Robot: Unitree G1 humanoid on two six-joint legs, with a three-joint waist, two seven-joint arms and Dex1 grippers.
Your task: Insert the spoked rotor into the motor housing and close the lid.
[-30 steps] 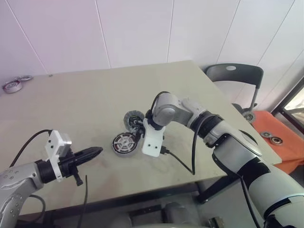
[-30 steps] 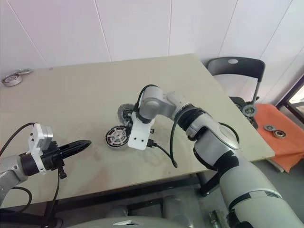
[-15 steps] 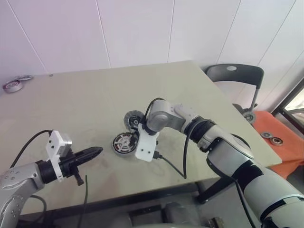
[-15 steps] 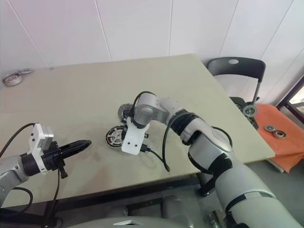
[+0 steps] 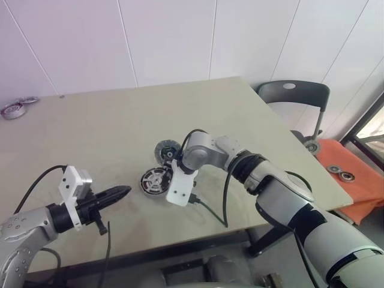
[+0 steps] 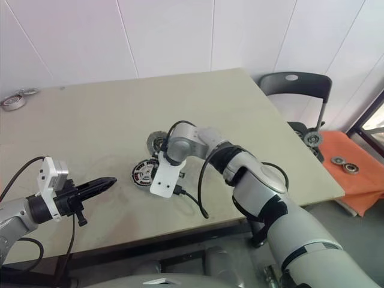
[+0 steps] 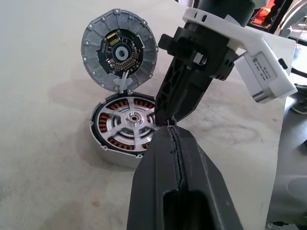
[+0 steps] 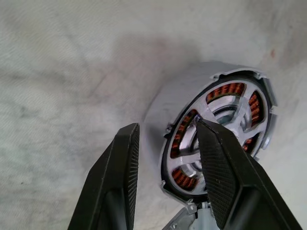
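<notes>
One motor housing [image 7: 125,132] with spoked rotor [image 7: 130,125] seated, one hinged lid [image 7: 119,48] raised, right gripper [image 8: 165,139] parted astride housing rim, left gripper [image 5: 117,192] closed, empty.

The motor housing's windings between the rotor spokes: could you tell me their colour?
Copper-red windings, clearest in the right wrist view.

Copper-red windings are seen through the silvery spoked rotor [image 7: 128,130] inside the dark-rimmed motor housing [image 7: 111,155], a black centre is shown on the grey lid [image 7: 119,49], and the worktop [image 5: 108,129] is pale beige
</notes>
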